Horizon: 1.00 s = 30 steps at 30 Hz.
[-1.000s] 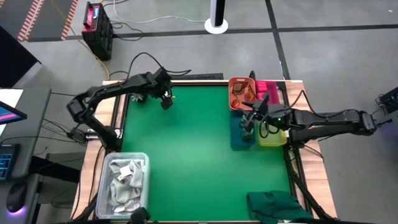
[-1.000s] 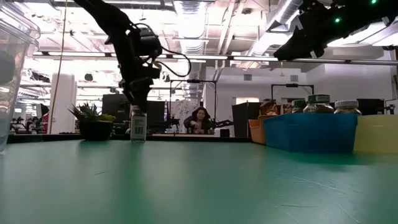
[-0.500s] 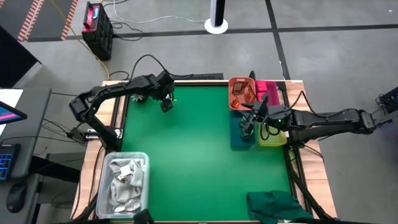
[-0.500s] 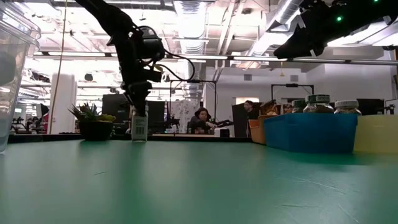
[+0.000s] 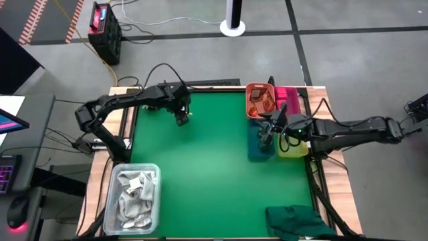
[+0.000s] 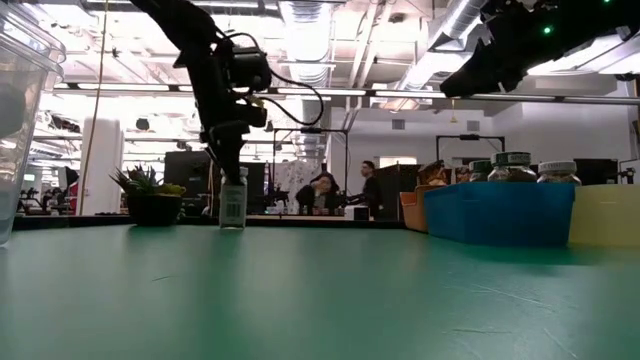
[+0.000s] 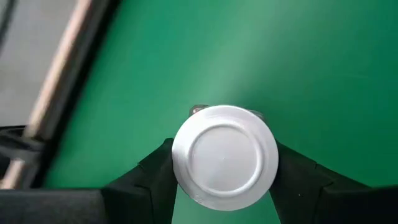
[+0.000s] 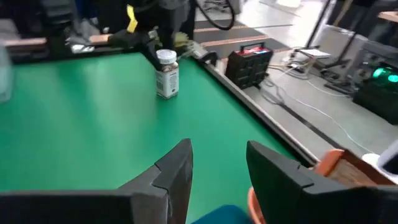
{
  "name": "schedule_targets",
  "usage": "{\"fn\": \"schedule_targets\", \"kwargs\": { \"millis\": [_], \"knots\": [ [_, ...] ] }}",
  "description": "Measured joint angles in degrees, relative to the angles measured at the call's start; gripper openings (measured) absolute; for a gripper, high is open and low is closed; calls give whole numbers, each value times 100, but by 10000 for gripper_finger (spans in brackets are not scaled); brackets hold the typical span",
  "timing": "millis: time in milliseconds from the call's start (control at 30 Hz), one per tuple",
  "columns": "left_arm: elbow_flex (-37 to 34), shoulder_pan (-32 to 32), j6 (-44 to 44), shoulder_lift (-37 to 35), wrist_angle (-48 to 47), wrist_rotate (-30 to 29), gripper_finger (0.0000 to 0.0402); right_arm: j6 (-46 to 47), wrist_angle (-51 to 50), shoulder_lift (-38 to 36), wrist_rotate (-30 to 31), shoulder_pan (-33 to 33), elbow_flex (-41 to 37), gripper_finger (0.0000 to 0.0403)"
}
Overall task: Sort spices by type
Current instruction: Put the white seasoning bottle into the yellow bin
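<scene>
Jaws of my left gripper (image 7: 225, 171) hold the white-capped jar (image 7: 224, 155) upright at the green surface's (image 5: 200, 174) far-left corner. Right jaws (image 8: 217, 165) stand parted, empty, above the blue bin (image 6: 497, 212) holding lidded jars (image 6: 512, 166); orange bin (image 5: 260, 99) beside it

One white-capped jar (image 6: 233, 196) is held in the left pincer over the counter (image 5: 200, 167), and three more jars (image 6: 513, 166) show above the rim of the blue bin (image 6: 498, 212). Four bins sit side by side: blue, yellow (image 5: 294, 148), orange (image 5: 257, 99) and pink (image 5: 290, 96). There are two arms, each with one pincer, the left (image 5: 181, 119) and the right (image 5: 266, 132); also one clear box of rags (image 5: 134, 197), one green cloth (image 5: 299, 222), one small plant (image 6: 148, 193), and two people (image 6: 322, 192) beyond the counter.
</scene>
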Motion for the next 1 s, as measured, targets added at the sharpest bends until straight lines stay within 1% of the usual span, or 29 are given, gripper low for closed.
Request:
{"fn": "schedule_targets", "kwargs": {
  "millis": [233, 333, 533, 667, 800, 867, 933, 1000],
  "knots": [
    [164, -784, -281, -11, -297, 256, 194, -215, 197, 231, -54, 211, 0, 179],
    [276, -1135, -399, -11, -179, 441, 194, -271, 522, 393, -91, 289, 0, 179],
    [297, -1785, -738, -9, 203, 787, 194, -364, 1140, 891, -455, 401, 6, 179],
    [297, -2220, -869, -9, 529, 825, 197, -342, 1127, 1180, -458, 504, 134, 185],
    [299, -2628, -1026, 54, 1109, 826, 200, -273, 979, 1343, -458, 601, 376, 194],
    [297, -2782, -1070, 121, 1288, 827, 201, -267, 821, 1361, -458, 681, 492, 198],
    [299, -2892, -1216, 243, 1658, 853, 202, -217, 634, 1378, -460, 760, 644, 201],
    [299, -2967, -1293, 337, 1800, 859, 203, -104, 248, 1391, -460, 857, 763, 202]
  ]
}}
